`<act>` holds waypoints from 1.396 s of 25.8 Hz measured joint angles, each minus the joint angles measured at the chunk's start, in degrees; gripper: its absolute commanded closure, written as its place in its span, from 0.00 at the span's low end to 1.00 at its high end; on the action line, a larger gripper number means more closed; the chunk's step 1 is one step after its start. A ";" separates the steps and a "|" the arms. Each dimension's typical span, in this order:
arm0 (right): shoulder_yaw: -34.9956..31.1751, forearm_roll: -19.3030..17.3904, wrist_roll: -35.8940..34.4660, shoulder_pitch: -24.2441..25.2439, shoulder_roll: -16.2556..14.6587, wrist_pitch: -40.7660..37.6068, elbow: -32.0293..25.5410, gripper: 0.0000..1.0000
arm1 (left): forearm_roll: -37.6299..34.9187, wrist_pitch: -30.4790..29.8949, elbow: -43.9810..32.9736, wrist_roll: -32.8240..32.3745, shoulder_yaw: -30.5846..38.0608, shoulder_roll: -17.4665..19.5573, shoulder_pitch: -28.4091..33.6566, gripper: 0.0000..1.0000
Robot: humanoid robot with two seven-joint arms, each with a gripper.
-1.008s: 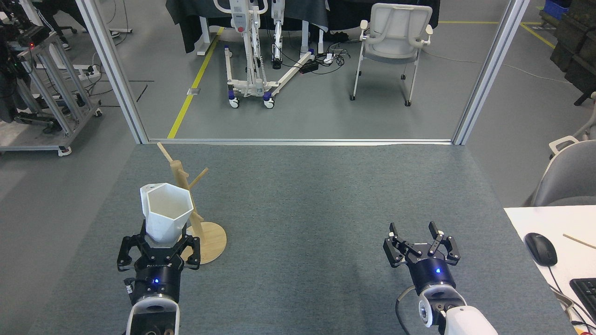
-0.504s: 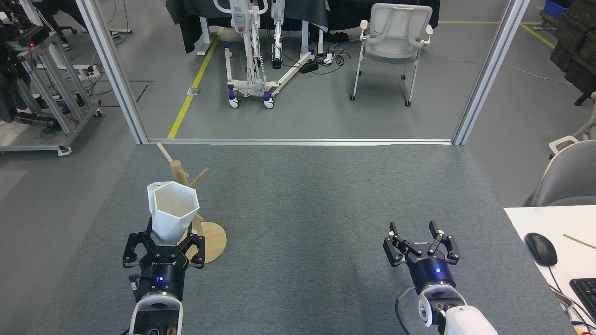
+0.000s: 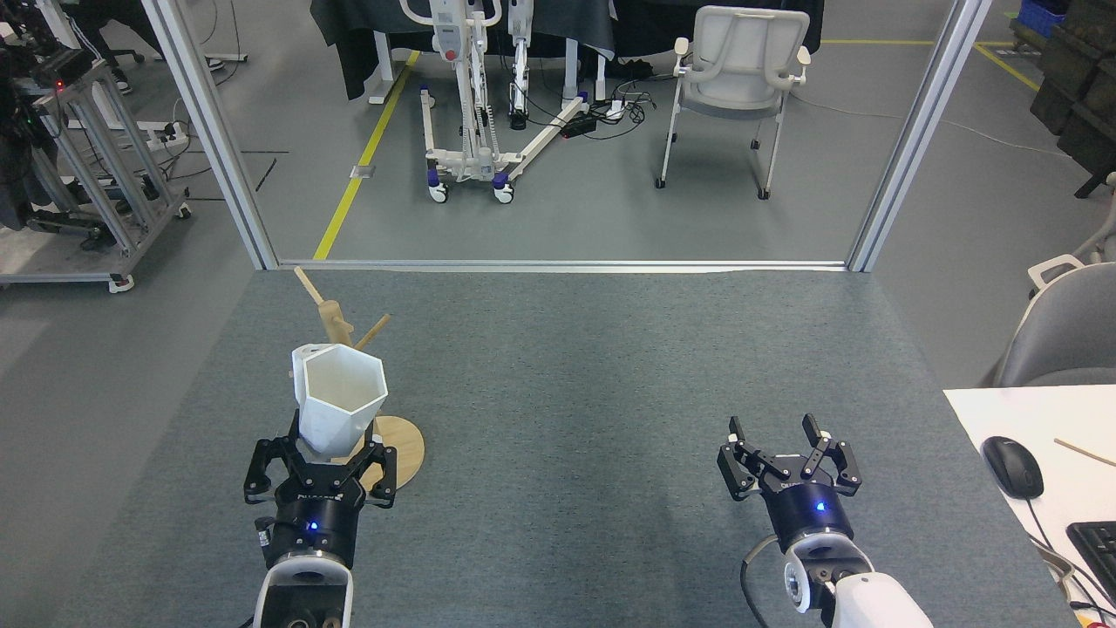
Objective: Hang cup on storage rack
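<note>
Now the left hand [image 3: 320, 460] clamps the cup [image 3: 338, 400] by its base; turn its handle toward a peg of the storage rack [image 3: 350, 366] near the table's left edge, while the right hand [image 3: 790, 451] idles with fingers apart.

A matt white cup [image 3: 338, 397] stands out against what we read as the pale, smooth wood of the storage rack [image 3: 366, 410]. Beneath them, the table [image 3: 567, 392] wears a rough grey cloth, and our grippers' black parts look like hard, faintly glossy plastic or metal.

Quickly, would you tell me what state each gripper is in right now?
Left gripper: shut on the cup, held upright.
Right gripper: open, holding nothing.
</note>
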 measured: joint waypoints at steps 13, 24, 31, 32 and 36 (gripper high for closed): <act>0.02 -0.08 -0.08 0.02 -0.13 -0.19 0.22 0.01 | 0.00 -0.23 1.17 0.00 -0.14 -0.10 -1.07 0.55; 0.07 -0.17 0.18 -0.02 -0.14 -0.36 0.66 0.01 | 0.00 -0.36 2.37 0.80 -1.09 -0.28 -1.54 0.55; 0.16 -0.18 0.20 -0.09 -0.14 -0.45 0.79 0.01 | 0.00 -0.36 2.90 0.87 -1.10 -0.29 -1.86 0.55; 0.17 -0.18 0.20 -0.09 -0.14 -0.45 0.79 0.01 | 0.00 -0.36 3.00 0.87 -1.10 -0.27 -1.98 0.55; 0.36 -0.18 0.20 -0.09 -0.07 -0.46 0.79 0.01 | 0.00 -0.36 3.26 0.87 -1.10 -0.22 -2.34 0.55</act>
